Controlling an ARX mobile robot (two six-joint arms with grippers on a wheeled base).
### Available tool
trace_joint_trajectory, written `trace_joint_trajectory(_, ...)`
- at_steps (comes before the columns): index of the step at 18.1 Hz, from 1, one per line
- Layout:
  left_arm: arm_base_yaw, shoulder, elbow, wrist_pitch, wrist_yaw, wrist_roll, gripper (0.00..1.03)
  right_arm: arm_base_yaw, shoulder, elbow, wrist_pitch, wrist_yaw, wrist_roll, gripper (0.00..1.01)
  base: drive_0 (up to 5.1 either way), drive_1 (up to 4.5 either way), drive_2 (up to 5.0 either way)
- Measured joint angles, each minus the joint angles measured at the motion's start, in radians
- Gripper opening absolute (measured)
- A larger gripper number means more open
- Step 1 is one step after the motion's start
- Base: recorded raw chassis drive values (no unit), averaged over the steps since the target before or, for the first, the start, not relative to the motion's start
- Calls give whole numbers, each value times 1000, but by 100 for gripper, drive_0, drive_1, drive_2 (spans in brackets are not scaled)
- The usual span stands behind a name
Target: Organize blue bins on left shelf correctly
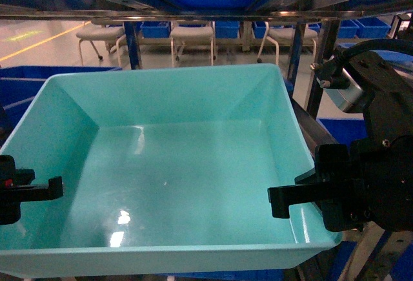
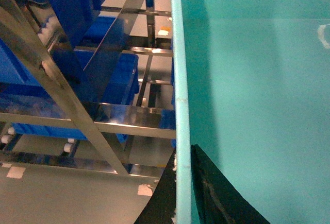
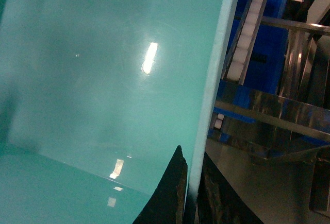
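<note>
The turquoise blue bin (image 1: 174, 165) fills the head view, open side up and empty, held level between both arms. My left gripper (image 1: 40, 190) is shut on its left rim; in the left wrist view the black fingers (image 2: 216, 193) straddle the rim (image 2: 181, 110), one inside and one outside the wall. My right gripper (image 1: 289, 200) is shut on the right rim, whose edge (image 3: 214, 80) passes between its fingers (image 3: 170, 193). The left shelf shows as steel bars overhead (image 1: 193, 11), steel rails beside the bin (image 2: 103, 118) and a rail with a white roller strip (image 3: 247, 38).
Darker royal-blue bins stand at the left (image 1: 26, 87) and on the rack below (image 2: 111, 77). A steel upright (image 1: 321, 61) rises close to the bin's right side. White chairs (image 1: 192, 35) and more blue bins (image 1: 226, 30) stand on the floor beyond.
</note>
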Motion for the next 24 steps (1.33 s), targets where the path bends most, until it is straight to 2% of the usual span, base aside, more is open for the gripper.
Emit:
trace_joint_trajectory(9,-1,2,0,-2,1,2,5,-2,1,0,-5,-3,2,3,-1,43,-44)
trace_joint_trajectory(12,-7,16,13,-79,13,-3,5,-9,12,9,-90,-19,22,3,0,0,0)
trace_joint_trajectory(14,-7,23,15,-92,21,-5,5,-14,23,11,-105,-24,37,3,0,0,0)
trace_joint_trajectory(15,0,23,25,-134,37,-8,5,-15,23,17,-129,-30,54,3,0,0,0)
trace_joint_trajectory(22,6,23,24,-143,40,-10,5,-13,36,21,-139,-35,56,3,0,0,0)
trace_joint_trajectory(24,3,64,56,-154,47,-10,5,-34,83,66,-177,-43,56,3,0,0,0)
